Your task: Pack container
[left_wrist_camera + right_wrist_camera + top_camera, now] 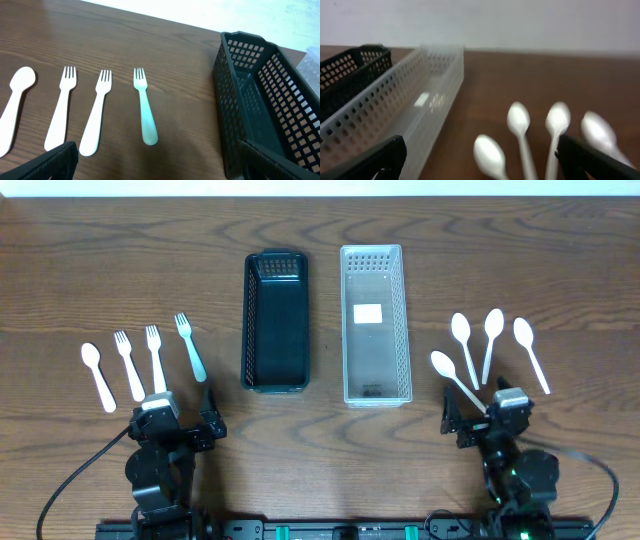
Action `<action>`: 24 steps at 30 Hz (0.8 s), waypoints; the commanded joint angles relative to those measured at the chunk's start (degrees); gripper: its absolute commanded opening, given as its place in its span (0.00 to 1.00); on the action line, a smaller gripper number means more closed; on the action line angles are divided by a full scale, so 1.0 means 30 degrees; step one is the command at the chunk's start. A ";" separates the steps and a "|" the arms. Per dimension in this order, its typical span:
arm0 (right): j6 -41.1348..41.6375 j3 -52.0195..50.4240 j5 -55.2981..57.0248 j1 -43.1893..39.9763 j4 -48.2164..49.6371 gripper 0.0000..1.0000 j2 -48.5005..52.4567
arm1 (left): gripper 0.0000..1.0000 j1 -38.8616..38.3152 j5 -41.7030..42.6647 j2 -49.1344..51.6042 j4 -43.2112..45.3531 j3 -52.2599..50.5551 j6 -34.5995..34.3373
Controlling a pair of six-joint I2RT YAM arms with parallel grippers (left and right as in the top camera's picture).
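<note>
At table centre, two long bins side by side: black plastic mesh basket left, clear perforated plastic container right. Left of basket, in row: white plastic spoon, two white plastic forks, pale blue plastic fork. Right of container: four white plastic spoons, fanned. Near edge: left gripper and right gripper, jaws wide apart, grasping nothing.

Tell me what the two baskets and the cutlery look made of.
Black basket: likely rigid plastic, matte, moulded grid walls. Clear basket: translucent plastic, slightly glossy, same perforated moulding. Forks and spoons: probably disposable plastic, pale, smooth, one-piece.
</note>
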 commanded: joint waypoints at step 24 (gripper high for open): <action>-0.1246 1.4214 -0.0138 -0.0357 -1.0593 0.99 1.4651 | 0.98 0.0109 -0.0087 0.0022 -0.0262 -0.0437 -0.0882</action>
